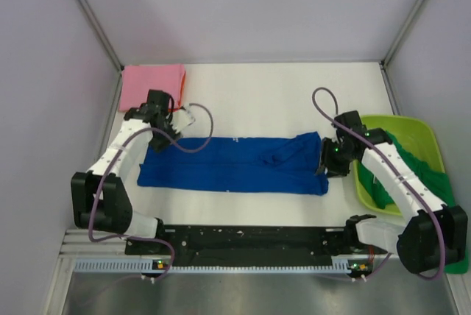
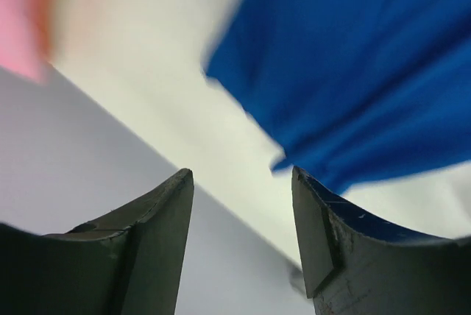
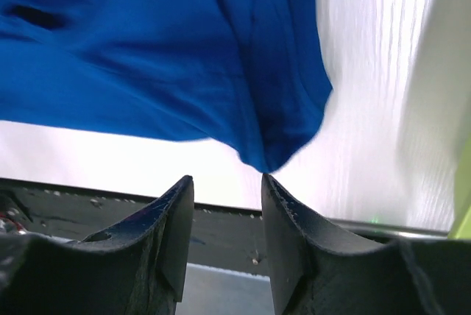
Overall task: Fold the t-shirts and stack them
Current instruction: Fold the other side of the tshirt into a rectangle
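Royal blue dominates: the blue t-shirt (image 1: 228,164) shows one solid colour, darker in its creases, across a white table (image 1: 257,94). Back left, the pink t-shirt (image 1: 151,83) is a plain soft pink. Over on the right, the tub (image 1: 412,120) glows lime green, and the green t-shirt (image 1: 430,175) in it reads deeper and darker. The left arm (image 1: 121,157) and right arm (image 1: 401,179) wear white shells with black joints, each trailing a purple cable (image 1: 195,142). The walls (image 1: 257,6) are pale lilac-grey.
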Robot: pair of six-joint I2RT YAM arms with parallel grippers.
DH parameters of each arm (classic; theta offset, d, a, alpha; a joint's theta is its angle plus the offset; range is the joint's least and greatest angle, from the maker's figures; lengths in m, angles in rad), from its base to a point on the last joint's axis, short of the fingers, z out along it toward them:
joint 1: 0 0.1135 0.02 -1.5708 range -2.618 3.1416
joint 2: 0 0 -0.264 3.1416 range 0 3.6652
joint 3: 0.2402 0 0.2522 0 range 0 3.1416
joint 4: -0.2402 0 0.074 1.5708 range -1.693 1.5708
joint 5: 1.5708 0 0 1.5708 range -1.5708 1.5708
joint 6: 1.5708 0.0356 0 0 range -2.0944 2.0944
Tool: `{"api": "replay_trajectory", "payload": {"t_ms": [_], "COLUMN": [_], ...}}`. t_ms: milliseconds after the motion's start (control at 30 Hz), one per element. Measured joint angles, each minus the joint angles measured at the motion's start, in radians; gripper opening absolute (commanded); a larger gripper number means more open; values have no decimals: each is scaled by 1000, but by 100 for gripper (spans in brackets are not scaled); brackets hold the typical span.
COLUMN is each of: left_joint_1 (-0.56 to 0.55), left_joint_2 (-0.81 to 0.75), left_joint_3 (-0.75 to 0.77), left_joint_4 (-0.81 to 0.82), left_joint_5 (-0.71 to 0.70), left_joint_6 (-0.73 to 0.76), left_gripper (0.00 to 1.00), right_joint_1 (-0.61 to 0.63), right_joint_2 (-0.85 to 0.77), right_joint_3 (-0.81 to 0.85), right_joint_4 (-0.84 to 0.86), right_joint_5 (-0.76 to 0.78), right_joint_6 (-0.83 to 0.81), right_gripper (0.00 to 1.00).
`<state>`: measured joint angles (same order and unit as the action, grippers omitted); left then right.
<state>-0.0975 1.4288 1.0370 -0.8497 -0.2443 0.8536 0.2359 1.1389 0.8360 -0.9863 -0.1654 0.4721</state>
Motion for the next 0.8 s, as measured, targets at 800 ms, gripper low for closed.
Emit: {"api": "replay_trajectory", "payload": {"t_ms": [800], "left_joint_1": [-707], "left_joint_2": [544], "left_joint_3": [462], "left_joint_4": [272], "left_joint_5": [697], "left_joint_6": [-85], "left_gripper": [48], "right_joint_1": [-29], "right_joint_2": [636], "right_joint_3": [367], "right_joint_4": [409], "right_joint_5": [-107], "right_joint_6": [-59], "right_gripper": [8]}}
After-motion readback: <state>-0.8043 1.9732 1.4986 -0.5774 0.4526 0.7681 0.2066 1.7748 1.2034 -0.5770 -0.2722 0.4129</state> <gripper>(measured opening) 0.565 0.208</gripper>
